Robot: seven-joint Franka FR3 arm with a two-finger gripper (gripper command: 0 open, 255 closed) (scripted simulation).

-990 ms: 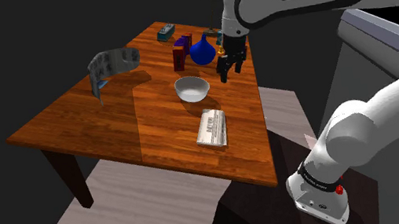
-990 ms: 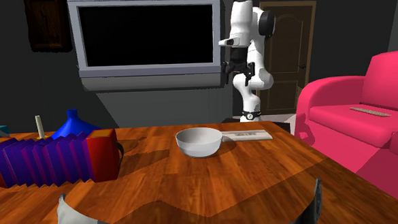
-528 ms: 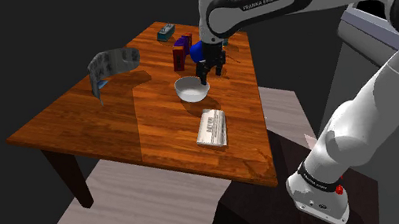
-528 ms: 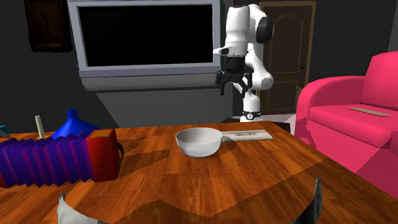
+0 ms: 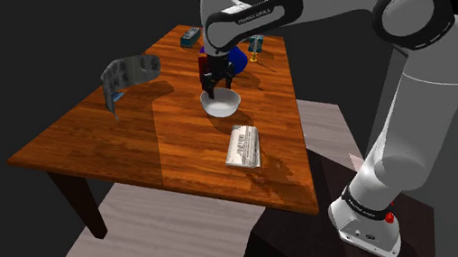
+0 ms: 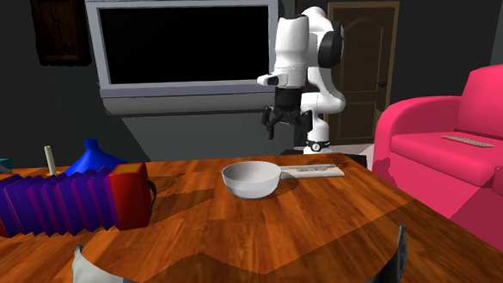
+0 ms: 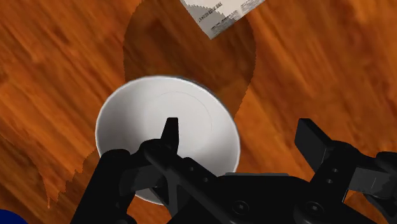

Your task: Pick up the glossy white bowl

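Polished wood table (image 5: 101, 140), smooth white bowl (image 7: 153, 114)
We see grained reddish-brown wood with a soft sheen; the bowl is evenly white, faintly glossy. The folded sheet (image 5: 243, 146) beside it reads as matt printed paper. The gripper (image 7: 239, 130) is dull black, the arm (image 5: 434, 78) smooth white with a light shine.

This looks like the living room of somebody's home. A big grey-framed flat television (image 6: 186, 46) hangs on the dark wall, with a brown panelled wooden door (image 6: 376, 63) beside it. A plump bright-pink sofa (image 6: 452, 146) sits at the second exterior view's right. In the middle stands a polished reddish-brown wooden table (image 6: 270, 239) carrying a red-and-purple accordion (image 6: 67, 203) (hardly laboratory equipment). A pale floor (image 5: 142, 243) lies under the table.
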